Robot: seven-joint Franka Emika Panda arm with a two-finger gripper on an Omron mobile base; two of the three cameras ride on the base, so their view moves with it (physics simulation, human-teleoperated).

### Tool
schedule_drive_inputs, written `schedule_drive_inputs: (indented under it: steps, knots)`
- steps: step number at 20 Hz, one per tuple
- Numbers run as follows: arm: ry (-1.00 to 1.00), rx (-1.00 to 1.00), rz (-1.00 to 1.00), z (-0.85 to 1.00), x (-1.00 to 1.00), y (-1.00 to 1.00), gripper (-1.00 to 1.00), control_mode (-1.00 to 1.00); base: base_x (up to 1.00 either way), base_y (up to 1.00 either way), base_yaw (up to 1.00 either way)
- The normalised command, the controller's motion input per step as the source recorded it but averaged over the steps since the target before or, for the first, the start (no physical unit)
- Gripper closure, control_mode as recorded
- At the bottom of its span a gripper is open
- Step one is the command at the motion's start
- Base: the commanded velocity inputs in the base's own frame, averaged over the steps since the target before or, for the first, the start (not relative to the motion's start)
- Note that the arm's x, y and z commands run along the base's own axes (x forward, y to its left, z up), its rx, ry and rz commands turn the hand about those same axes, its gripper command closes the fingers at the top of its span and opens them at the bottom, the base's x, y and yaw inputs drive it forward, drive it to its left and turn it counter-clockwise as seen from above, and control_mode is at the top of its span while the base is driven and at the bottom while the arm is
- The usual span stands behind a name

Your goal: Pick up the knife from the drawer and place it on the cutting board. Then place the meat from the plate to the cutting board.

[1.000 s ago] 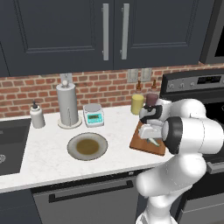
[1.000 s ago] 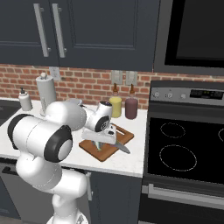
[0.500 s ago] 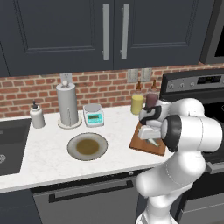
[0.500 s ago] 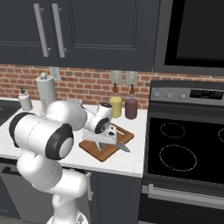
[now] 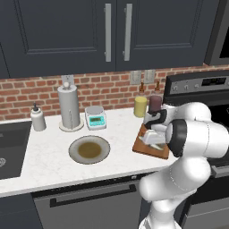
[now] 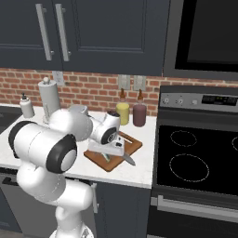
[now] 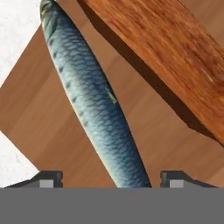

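Note:
My gripper (image 7: pixel 111 177) points down at the reddish-brown cutting board (image 7: pixel 39 127), open, with a fingertip on either side of the meat. The meat (image 7: pixel 94 103) is a long blue-grey scaly fish that lies flat on the board. The knife's orange handle (image 7: pixel 175 48) lies across the board just beyond the fish. In the base views the gripper (image 5: pixel 154 136) (image 6: pixel 109 151) hangs low over the cutting board (image 5: pixel 144 151) (image 6: pixel 132 143), near the counter's right end. The round plate (image 5: pixel 74 145) sits bare to the left of the board. The drawer is out of view.
A paper towel stand (image 5: pixel 70 109), a small scale (image 5: pixel 95 117) and a soap bottle (image 5: pixel 38 118) line the back wall. A yellow jar (image 5: pixel 140 106) and a dark jar (image 5: pixel 155 103) stand behind the board. A stove (image 6: pixel 195 158) is on the right, a sink (image 5: pixel 9 147) on the left.
The jaws are wide apart around the fish, which already lay on the board. The arm has hardly moved.

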Motion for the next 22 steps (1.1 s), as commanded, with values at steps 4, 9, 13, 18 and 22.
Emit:
schedule_drive_inputs:
  steps: [4,9,13,18,22]
  knots:
    - [-0.04,0.0,0.0,0.72,-0.53,0.0,-1.0,-1.0,0.0,0.0,0.0]
    - [-0.12,0.0,0.0,0.96,-0.62,0.0,-1.0,-1.0,0.0,0.0,0.0]
    - [-0.05,0.0,0.0,0.99,-0.64,0.13,-1.0,-1.0,0.0,0.0,0.0]
    - [0.0,0.0,0.0,0.76,-0.57,0.48,-1.0,-1.0,0.0,0.0,0.0]
    - [0.02,0.0,0.0,0.49,-0.53,0.76,-1.0,-1.0,0.0,0.0,0.0]
